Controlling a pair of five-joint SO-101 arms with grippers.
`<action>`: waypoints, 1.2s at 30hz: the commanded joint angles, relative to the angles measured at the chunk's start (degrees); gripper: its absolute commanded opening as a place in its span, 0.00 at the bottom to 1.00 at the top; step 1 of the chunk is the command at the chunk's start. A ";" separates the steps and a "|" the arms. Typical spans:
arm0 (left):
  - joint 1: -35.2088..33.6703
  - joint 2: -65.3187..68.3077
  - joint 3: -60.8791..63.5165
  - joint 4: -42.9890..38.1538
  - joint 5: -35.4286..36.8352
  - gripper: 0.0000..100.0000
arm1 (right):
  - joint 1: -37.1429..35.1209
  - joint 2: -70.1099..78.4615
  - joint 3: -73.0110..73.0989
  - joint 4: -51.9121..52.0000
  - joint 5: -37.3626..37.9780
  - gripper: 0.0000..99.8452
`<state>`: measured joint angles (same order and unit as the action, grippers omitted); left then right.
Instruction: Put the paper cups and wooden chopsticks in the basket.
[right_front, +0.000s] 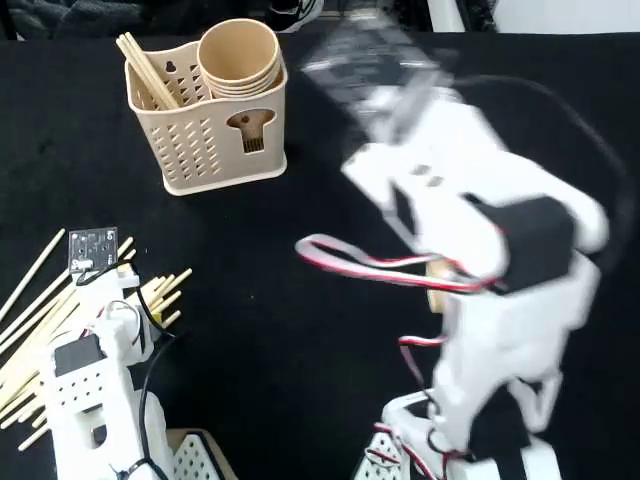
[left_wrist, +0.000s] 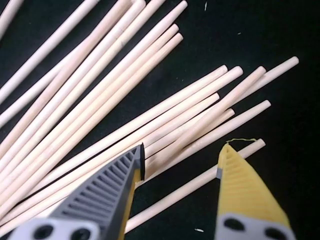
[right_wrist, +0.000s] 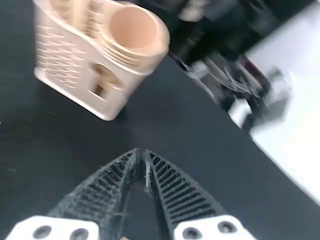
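A beige basket stands at the back left of the black table, holding stacked paper cups and a few chopsticks. The basket and its cups lie beyond my right gripper, which is shut with nothing in it, raised over bare table. Loose wooden chopsticks lie in a heap at the front left. My left gripper is open just above that heap, one finger over the sticks and the other finger over one stick near its end.
The right arm rises large at the middle right of the high view, with red and white cables looping off it. The left arm reaches from the front left over the sticks. White mounts sit at the front edge.
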<state>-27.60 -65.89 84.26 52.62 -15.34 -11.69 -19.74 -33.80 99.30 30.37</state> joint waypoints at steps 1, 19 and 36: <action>-0.13 -0.53 -0.31 -0.79 0.09 0.25 | 9.93 -6.73 11.21 1.93 3.08 0.02; -0.13 -0.53 -0.31 -0.79 0.00 0.25 | 35.96 -13.14 57.80 -8.70 19.08 0.25; -0.13 -0.53 -0.40 -0.88 0.00 0.25 | 46.86 -13.05 73.36 -26.73 27.43 0.25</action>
<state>-27.60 -65.89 84.26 52.62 -15.34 34.11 -31.78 38.37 75.56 57.19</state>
